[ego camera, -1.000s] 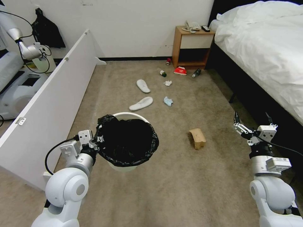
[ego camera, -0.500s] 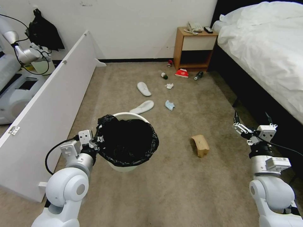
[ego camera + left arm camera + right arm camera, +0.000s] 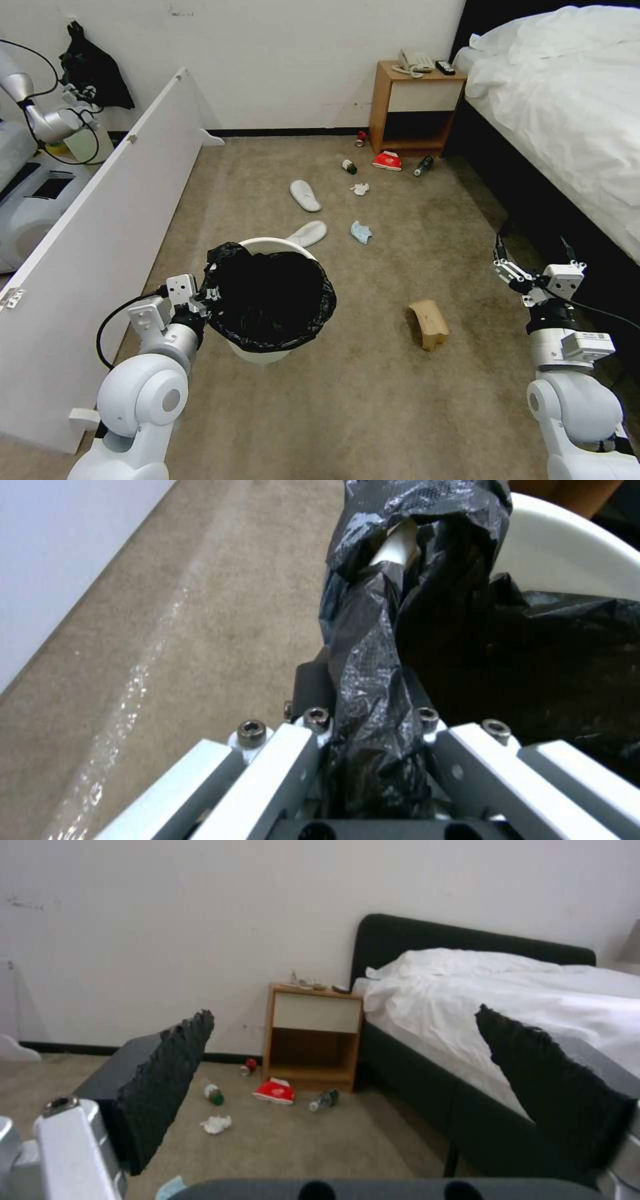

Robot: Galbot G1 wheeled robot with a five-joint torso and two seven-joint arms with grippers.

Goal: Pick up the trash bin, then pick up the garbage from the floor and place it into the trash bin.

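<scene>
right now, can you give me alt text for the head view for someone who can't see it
The left gripper holds a round white plastic bin by its black bag liner above beige carpet, while the open right gripper hangs empty beside a white-sheeted bed. Ahead lie a crumpled brown paper bag, two white slippers, tissues and bottles near a wooden nightstand.

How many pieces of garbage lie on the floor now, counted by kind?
Slippers: 2
Brown paper bag: 1
White tissue: 1
Pale blue wad: 1
Red packet: 1
Red can: 1
Small bottles: 2
Total: 9
</scene>
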